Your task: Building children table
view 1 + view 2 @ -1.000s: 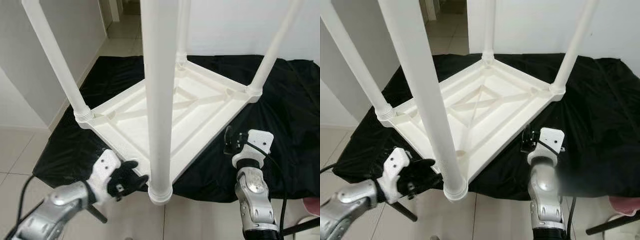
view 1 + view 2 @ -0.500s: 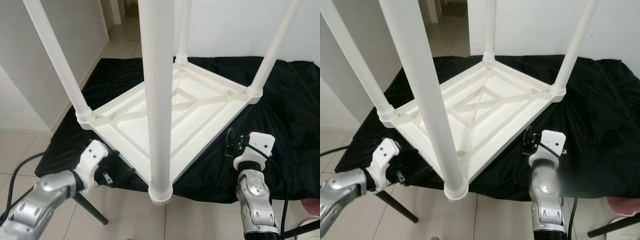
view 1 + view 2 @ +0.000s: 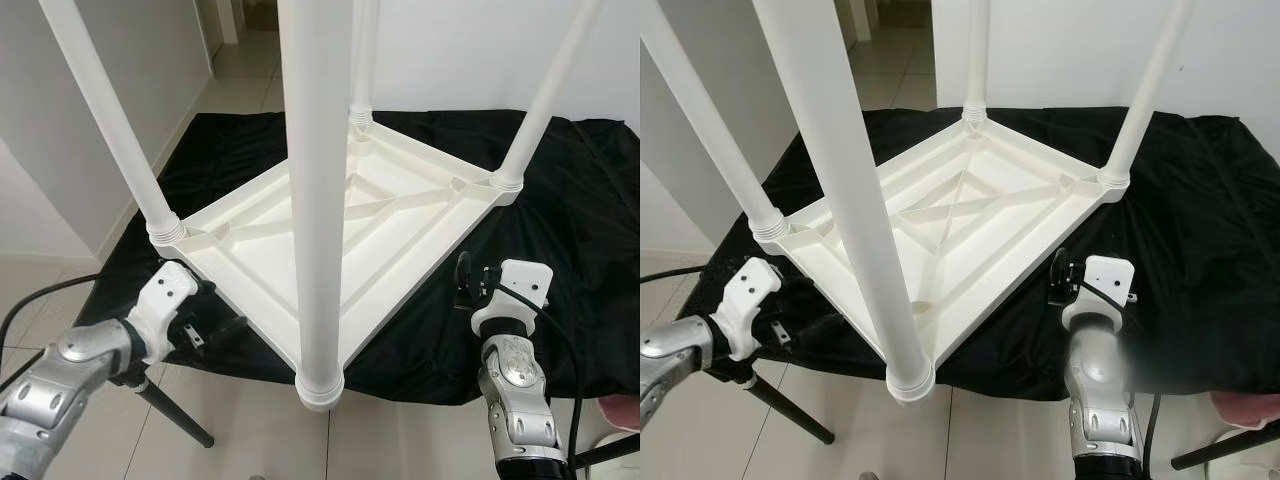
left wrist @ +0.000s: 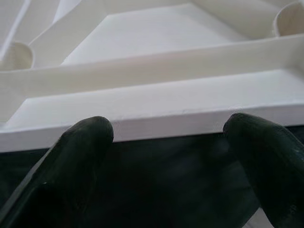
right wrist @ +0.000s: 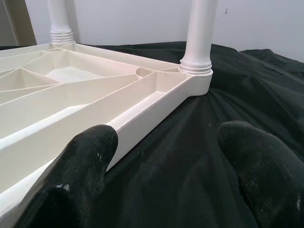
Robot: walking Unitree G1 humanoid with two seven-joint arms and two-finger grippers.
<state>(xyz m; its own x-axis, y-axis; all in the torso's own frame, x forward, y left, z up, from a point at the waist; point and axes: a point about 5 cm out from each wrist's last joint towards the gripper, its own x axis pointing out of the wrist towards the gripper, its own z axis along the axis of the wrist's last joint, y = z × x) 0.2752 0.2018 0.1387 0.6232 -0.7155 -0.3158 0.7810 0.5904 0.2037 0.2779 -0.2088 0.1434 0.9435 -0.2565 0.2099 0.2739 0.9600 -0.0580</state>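
So the biggest thing here is the black cloth [image 3: 560,230] spread over a work table on the tiled floor [image 3: 60,290], with pale walls behind it. On the cloth sits the white table [image 3: 970,215], flipped upside down so its ribbed underside faces up, and all four legs stick straight up from the corners: near leg [image 3: 318,190] right in front of the camera, left leg [image 3: 105,125], right leg [image 3: 545,100] and far leg [image 3: 975,55]. The near corner of the table pokes out past the edge of the cloth over the tiles. A thin black stand leg [image 3: 170,415] slants across the floor by the left arm. Left pincer [image 4: 168,137] is down low at the table's left edge, between the left and near legs, fingers [image 4: 76,156] spread apart with the white rim right at their tips and dark cloth under it, so it's released, not gripping anything. Right pincer [image 5: 164,147] hangs over the cloth just beside the table's right edge, below the right leg, also spread wide with nothing between its fingers [image 5: 83,161], the rim running just beside one of them.
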